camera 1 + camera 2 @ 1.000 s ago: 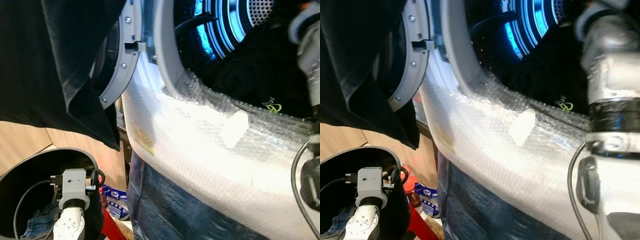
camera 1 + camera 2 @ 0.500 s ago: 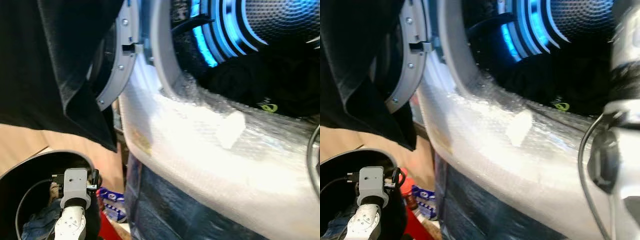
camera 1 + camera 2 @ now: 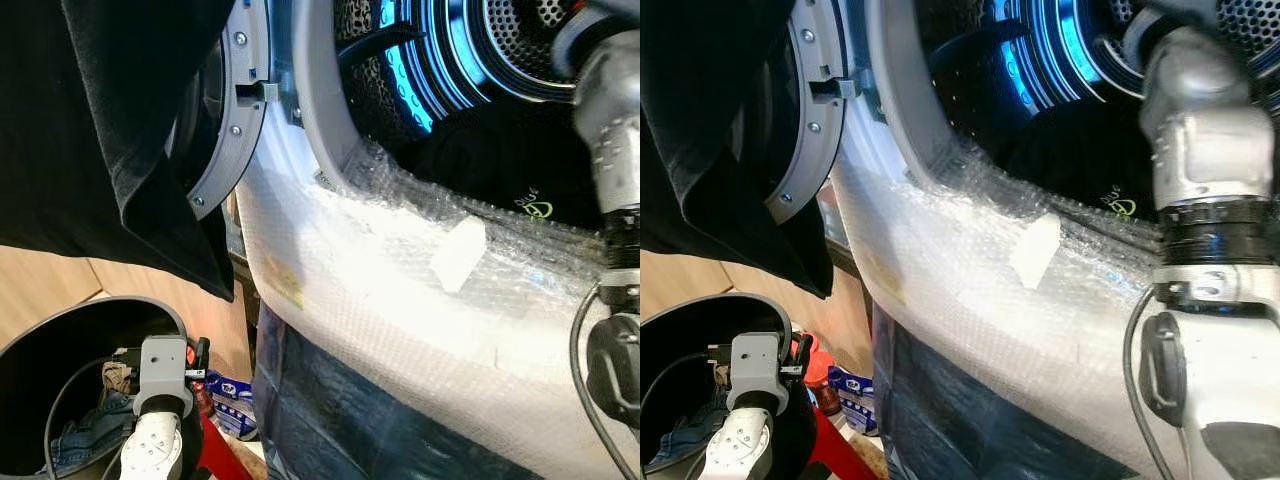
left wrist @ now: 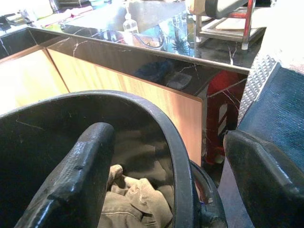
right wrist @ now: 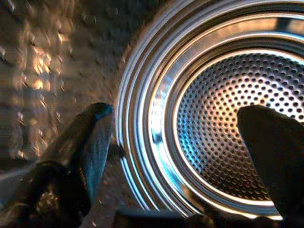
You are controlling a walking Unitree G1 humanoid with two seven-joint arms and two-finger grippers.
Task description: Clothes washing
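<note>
The washing machine's drum (image 3: 470, 60) stands open and glows blue. A black garment (image 3: 500, 165) with a green logo lies in its bottom. My right arm (image 3: 1200, 150) reaches into the opening; my right gripper (image 5: 176, 113) is open and empty, facing the perforated back wall. Another black cloth (image 3: 100, 130) hangs over the open door (image 3: 235, 130) at upper left. Lower left, a black basket (image 3: 60, 335) holds jeans (image 3: 80, 440) and a khaki garment (image 4: 133, 194). My left gripper (image 4: 166, 137) hovers open over the basket's rim, holding nothing.
Bubble wrap (image 3: 400, 270) pads the machine's front rim, with dark blue wrapping (image 3: 340, 410) below it. A red stool (image 3: 225, 450) and a blue-white packet (image 3: 230, 395) sit between basket and machine. Wooden cabinets (image 3: 40, 280) under a dark counter (image 4: 142, 52) stand behind the basket.
The view has wobbled. My right arm was further right half a second ago and now reaches into the drum opening. The left wrist stays over the basket, shifted slightly right.
</note>
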